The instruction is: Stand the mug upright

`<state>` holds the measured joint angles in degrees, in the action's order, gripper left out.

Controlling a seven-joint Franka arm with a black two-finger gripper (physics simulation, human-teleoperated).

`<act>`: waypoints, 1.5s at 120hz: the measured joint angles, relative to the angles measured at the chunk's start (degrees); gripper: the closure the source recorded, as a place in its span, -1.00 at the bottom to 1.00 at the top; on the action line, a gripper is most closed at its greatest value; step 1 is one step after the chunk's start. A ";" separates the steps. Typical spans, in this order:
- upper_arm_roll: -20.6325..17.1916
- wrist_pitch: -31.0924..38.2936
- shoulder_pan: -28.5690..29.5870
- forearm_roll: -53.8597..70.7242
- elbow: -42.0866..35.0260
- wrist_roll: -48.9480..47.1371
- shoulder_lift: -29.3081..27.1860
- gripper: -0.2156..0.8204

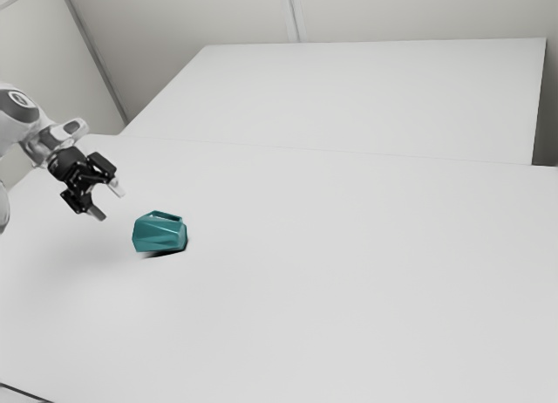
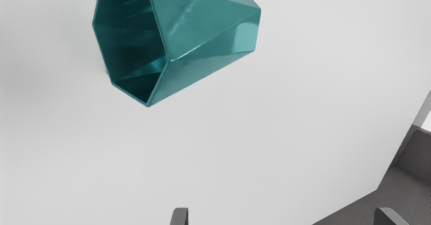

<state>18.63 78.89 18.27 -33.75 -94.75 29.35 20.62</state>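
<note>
Nearest the wrist camera, the gripper is holding its two fingers wide apart, and it is gripping nothing. Past them, the mug is lying on its side on the table, its mouth opening sideways instead of up. Grey floor is showing beyond the table's edge.

In the exterior view, the arm is coming in from the left side of the frame, and the gripper is hanging at an angle over the tabletop, up and to the left of the mug, with free space between them. The mug is resting a little below mid-height in the left part of the frame, its handle lying along the upper side of the body. A dark strip of shadow is running along its lower side.

As for how far along the task is, the result is lacking: the mug is not standing on its base, and nothing is lifting or bracing it. Everything that counts seems to be remaining: getting a firm hold of the mug, turning it until the mouth is facing up, seating the base flat and letting go without tipping it. The spread of the fingers is suiting a grasp, I judge, though whether the gap is matching the body's widest part I cannot tell.
</note>
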 joint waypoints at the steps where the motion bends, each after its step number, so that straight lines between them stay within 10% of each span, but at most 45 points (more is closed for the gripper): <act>1: 0.00 0.16 0.06 -0.10 -0.03 0.27 0.13 -0.58; 180: -1.45 10.06 1.24 -13.34 -0.28 19.05 9.57 -0.58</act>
<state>17.18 88.94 19.51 -47.09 -95.04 48.40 30.19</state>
